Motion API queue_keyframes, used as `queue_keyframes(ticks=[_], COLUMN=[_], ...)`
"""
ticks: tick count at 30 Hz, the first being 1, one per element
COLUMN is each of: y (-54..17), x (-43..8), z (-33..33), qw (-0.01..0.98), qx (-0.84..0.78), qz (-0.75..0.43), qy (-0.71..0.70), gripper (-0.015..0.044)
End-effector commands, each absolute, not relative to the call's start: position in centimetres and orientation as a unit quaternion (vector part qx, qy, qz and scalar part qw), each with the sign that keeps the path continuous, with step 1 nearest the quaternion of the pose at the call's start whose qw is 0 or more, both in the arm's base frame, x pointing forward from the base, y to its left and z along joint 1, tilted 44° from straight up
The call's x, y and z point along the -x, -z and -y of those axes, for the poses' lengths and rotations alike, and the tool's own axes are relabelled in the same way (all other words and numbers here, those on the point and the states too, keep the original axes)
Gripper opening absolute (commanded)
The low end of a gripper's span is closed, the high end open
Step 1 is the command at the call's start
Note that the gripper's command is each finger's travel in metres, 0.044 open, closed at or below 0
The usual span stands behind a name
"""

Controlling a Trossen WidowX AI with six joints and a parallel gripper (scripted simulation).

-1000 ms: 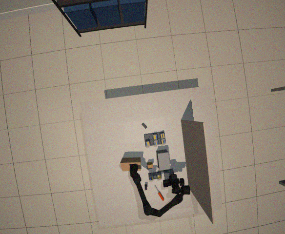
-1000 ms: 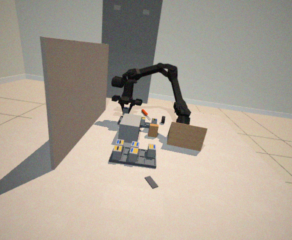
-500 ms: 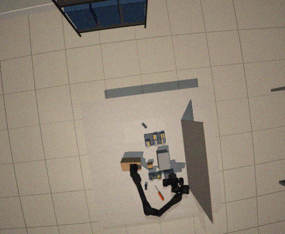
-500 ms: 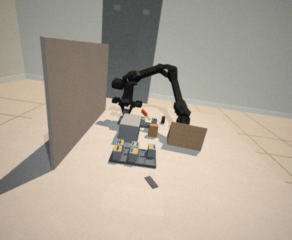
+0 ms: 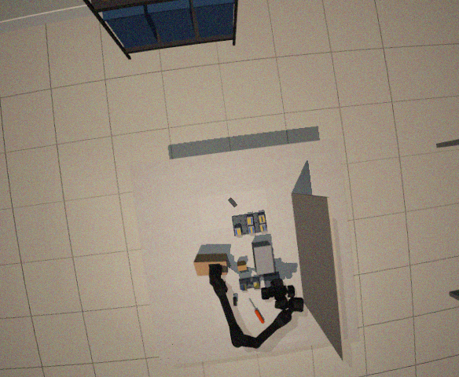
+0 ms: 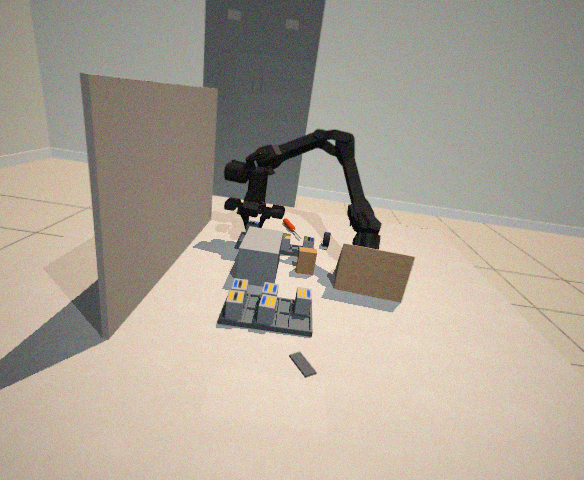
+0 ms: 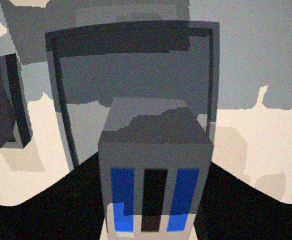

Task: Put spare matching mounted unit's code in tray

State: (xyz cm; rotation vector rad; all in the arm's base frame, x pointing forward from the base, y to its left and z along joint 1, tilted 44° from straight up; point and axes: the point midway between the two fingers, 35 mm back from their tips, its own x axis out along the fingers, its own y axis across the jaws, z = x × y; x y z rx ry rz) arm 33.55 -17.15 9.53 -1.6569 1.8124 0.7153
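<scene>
My gripper [image 7: 147, 156] is shut on a grey spare block [image 7: 153, 174] whose label has two blue bars with a black bar between them. It holds the block above a grey rimmed tray [image 7: 136, 74], which fills the upper part of the wrist view. In the exterior and top views the gripper [image 6: 253, 215] [image 5: 277, 288] hangs just behind the mounted unit [image 6: 256, 253], a grey box, next to the tall panel. A rack of other spares [image 6: 266, 305] with blue and yellow labels stands in front of the unit. The unit's back label is not visible.
A tall brown panel [image 6: 147, 191] stands left of the unit. A cardboard box [image 6: 374, 271] sits by the arm's base and a small orange box [image 6: 306, 259] beside the unit. An orange screwdriver [image 6: 289, 225] and a dark flat piece [image 6: 302, 364] lie on the floor.
</scene>
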Motion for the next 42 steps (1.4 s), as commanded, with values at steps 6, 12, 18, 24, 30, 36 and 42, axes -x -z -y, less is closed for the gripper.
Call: queue_keyframes(ticks=[6,12,18,24,30,36,42], y=[-9.1,-8.7,-8.7,-8.7,-8.7,-11.8,-16.4], x=[-33.2,-33.1,-33.2,-33.2,-33.2,-33.9,-33.7], z=[17.7,18.0,18.0,18.0,18.0,14.9,10.6], qw=[0.283,0.283,0.287,0.287,0.287,0.287,0.284], qx=[0.622,0.622,0.621,0.621,0.621,0.62,0.621], qz=[-0.679,-0.68,-0.679,-0.679,-0.679,-0.678,-0.679], qy=[-0.268,-0.268,-0.267,-0.267,-0.267,-0.269,-0.269], gripper=[0.0,0.0,0.0079,0.0236,0.0394,0.044,0.044])
